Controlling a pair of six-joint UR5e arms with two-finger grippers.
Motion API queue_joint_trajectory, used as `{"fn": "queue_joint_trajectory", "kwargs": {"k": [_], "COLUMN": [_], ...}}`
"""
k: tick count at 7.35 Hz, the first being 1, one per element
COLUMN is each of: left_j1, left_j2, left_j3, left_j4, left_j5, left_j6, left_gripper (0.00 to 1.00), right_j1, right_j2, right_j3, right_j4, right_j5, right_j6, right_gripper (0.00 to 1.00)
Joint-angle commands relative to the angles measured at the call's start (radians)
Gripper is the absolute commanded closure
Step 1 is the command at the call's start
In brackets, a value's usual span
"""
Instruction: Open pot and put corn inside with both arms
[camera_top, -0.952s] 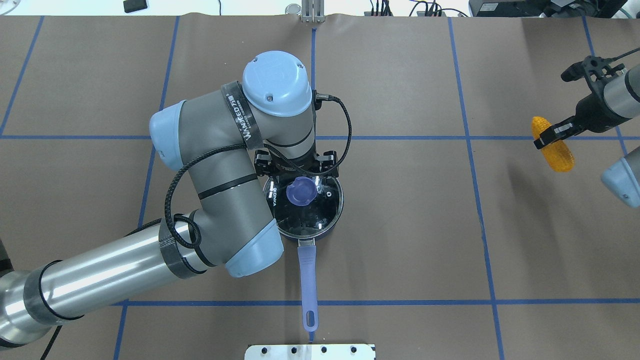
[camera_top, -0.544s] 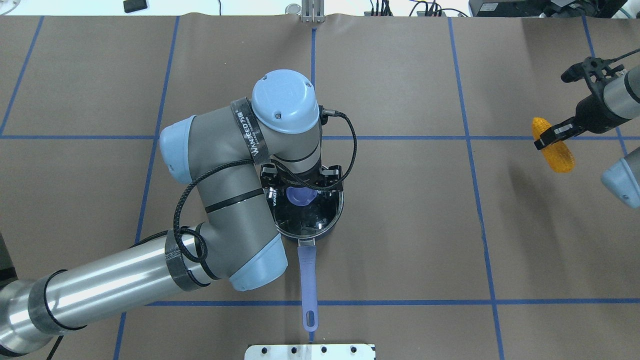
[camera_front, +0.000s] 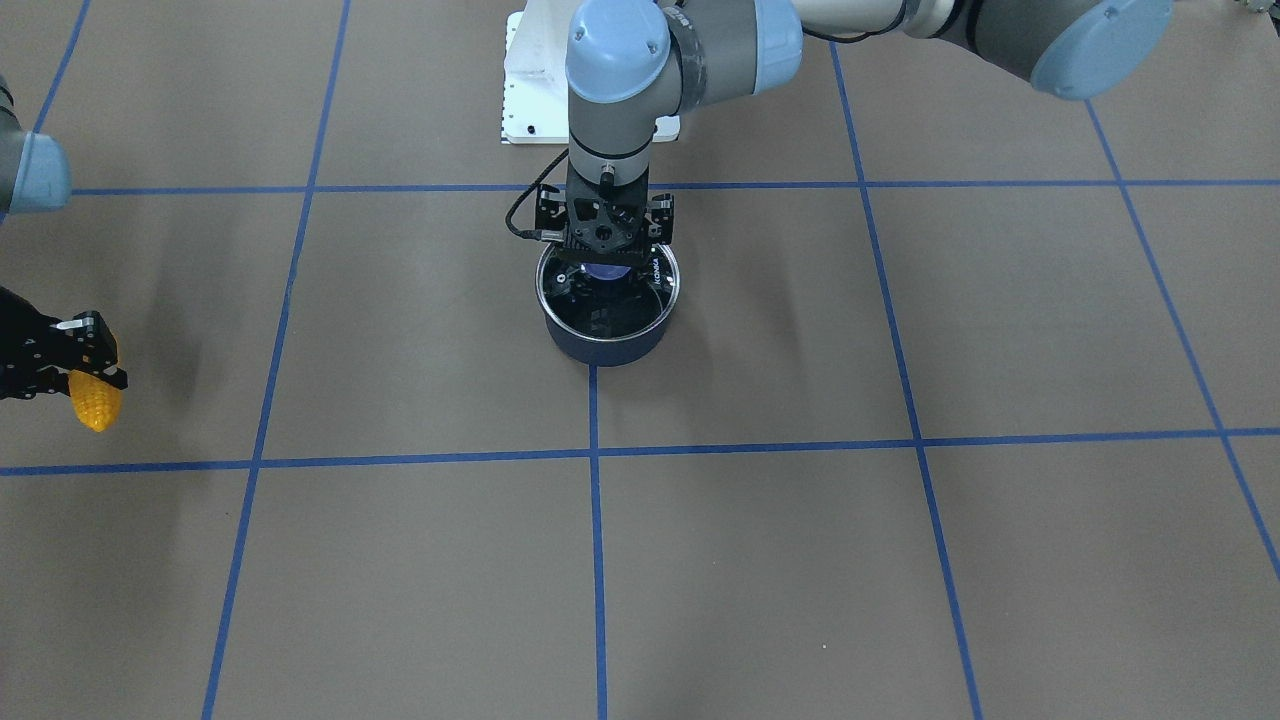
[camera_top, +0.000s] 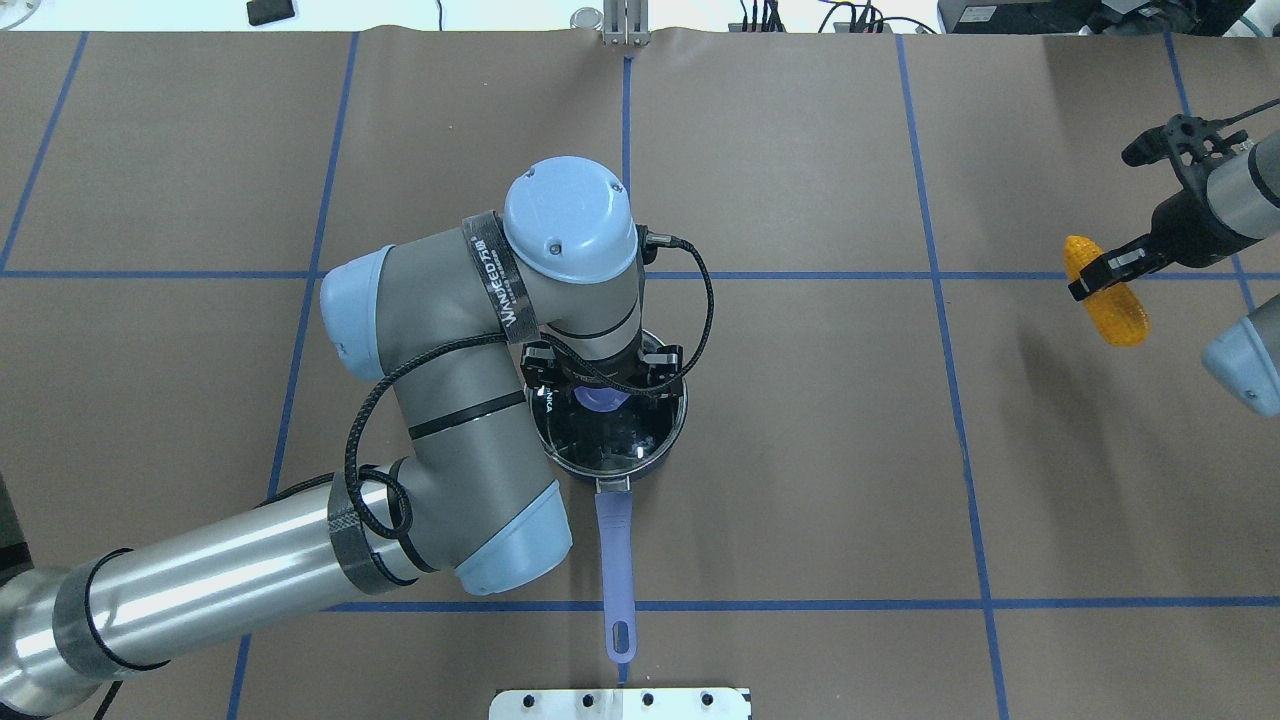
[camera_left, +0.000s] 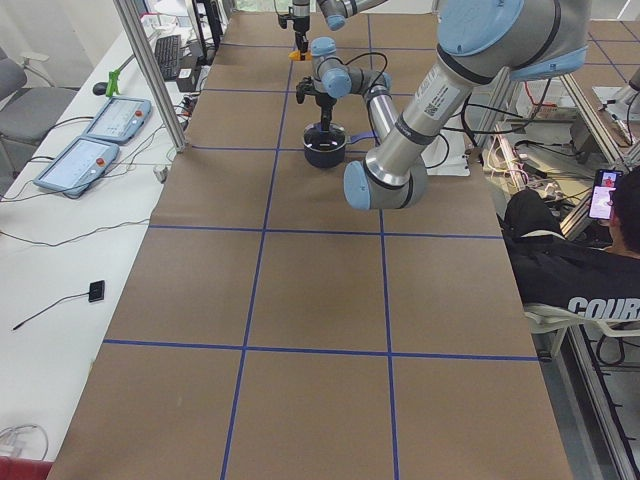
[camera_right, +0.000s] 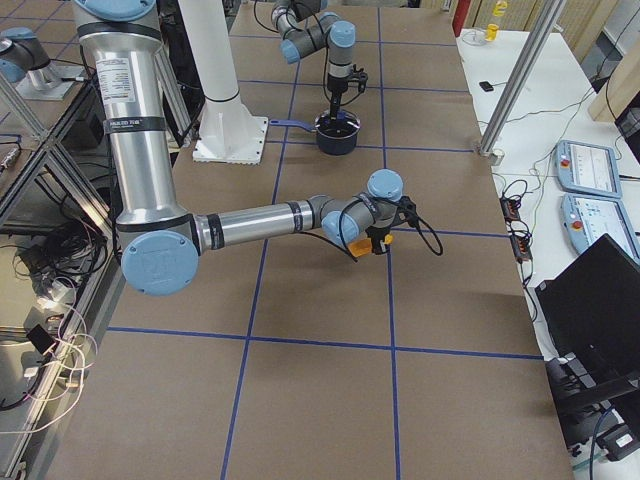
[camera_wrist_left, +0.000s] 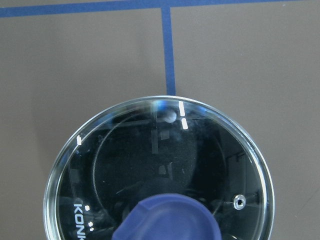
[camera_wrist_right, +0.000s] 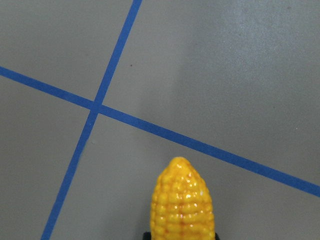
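A dark blue pot (camera_top: 655, 455) with a glass lid (camera_wrist_left: 165, 165), a purple knob (camera_top: 600, 400) and a long purple handle (camera_top: 615, 560) stands mid-table. My left gripper (camera_front: 606, 252) hangs straight over the knob with its jaws spread and open; the fingertips are hidden. The lid is on the pot. My right gripper (camera_top: 1100, 272) is shut on the yellow-orange corn (camera_top: 1108, 300) and holds it above the table far to the right. The corn also shows in the right wrist view (camera_wrist_right: 182, 200) and the front view (camera_front: 95, 402).
The robot's white base plate (camera_top: 620, 703) lies just behind the handle's end. Blue tape lines (camera_top: 800, 275) grid the brown table. An operator (camera_left: 580, 270) sits beside the table, and teach pendants (camera_left: 90, 140) lie on a side bench.
My left arm has shifted slightly and lowered its gripper a little over the lid knob, which it now largely covers. The right arm and corn have stayed put.
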Motion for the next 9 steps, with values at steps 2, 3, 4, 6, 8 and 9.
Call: {"fn": "queue_joint_trajectory", "kwargs": {"k": [2,3,4,6,8,9], "left_j1": [-0.005,-0.006,-0.006,-0.014,-0.035,-0.045], "left_j2": [0.006,0.006,0.006,0.006,0.006,0.007], "left_j3": [0.001,0.001,-0.001,-0.004,-0.028,-0.057], "left_j4": [-0.003,-0.003,-0.003,-0.003,0.002,0.008], "left_j5": [0.000,0.000,-0.008,-0.015,-0.069,-0.074], "left_j6": [0.002,0.002,0.002,0.002,0.002,0.002], "left_gripper": [0.38,0.42,0.43,0.47,0.47,0.46], "right_j1": [-0.001,-0.001,-0.001,-0.001,-0.001,-0.001], "right_j2": [0.003,0.003,0.003,0.003,0.003,0.004], "right_j3": [0.007,0.009,0.009,0.009,0.009,0.009], "right_j4": [-0.010,-0.010,-0.010,-0.010,-0.010,-0.010], "right_j5": [0.000,0.000,0.000,0.000,0.000,0.000], "right_j6": [0.006,0.006,0.006,0.006,0.007,0.006], "right_gripper": [0.97,0.97,0.97,0.97,0.97,0.97]}}
